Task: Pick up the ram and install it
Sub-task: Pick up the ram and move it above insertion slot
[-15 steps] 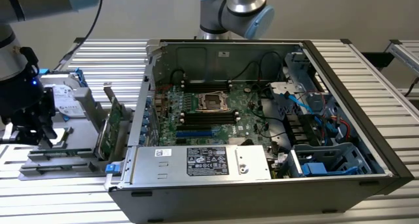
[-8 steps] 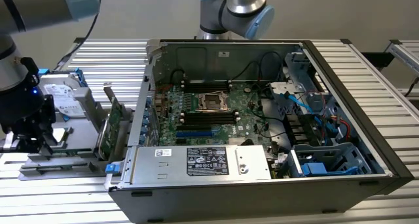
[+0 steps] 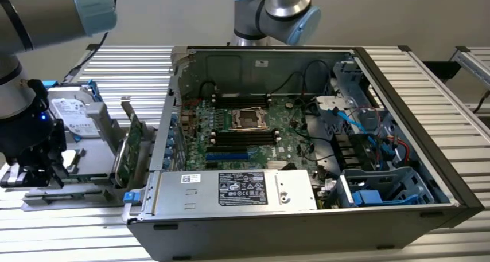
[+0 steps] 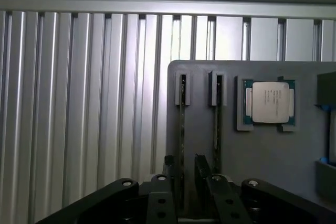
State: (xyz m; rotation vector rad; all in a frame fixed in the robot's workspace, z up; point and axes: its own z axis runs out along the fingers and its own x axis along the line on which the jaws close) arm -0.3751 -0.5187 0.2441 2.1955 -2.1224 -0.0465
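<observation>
Two fingers [image 4: 169, 167] of the gripper [image 4: 185, 161] stand part open astride the ram [image 4: 182, 119], which stands on edge in the grey holder [image 4: 273, 156]; a second stick [image 4: 216, 119] just beside; farther, a processor [image 4: 270, 102]; farthest, the ribbed table [image 4: 79, 103].

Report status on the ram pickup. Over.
End effector open, straddling the ram, not closed on it. Ram on edge in gray holder. Second stick close alongside.

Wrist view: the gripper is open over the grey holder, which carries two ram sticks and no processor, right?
No: the wrist view shows a processor seated in the grey holder beside the two ram sticks. The gripper is open over it, as you said.
</observation>
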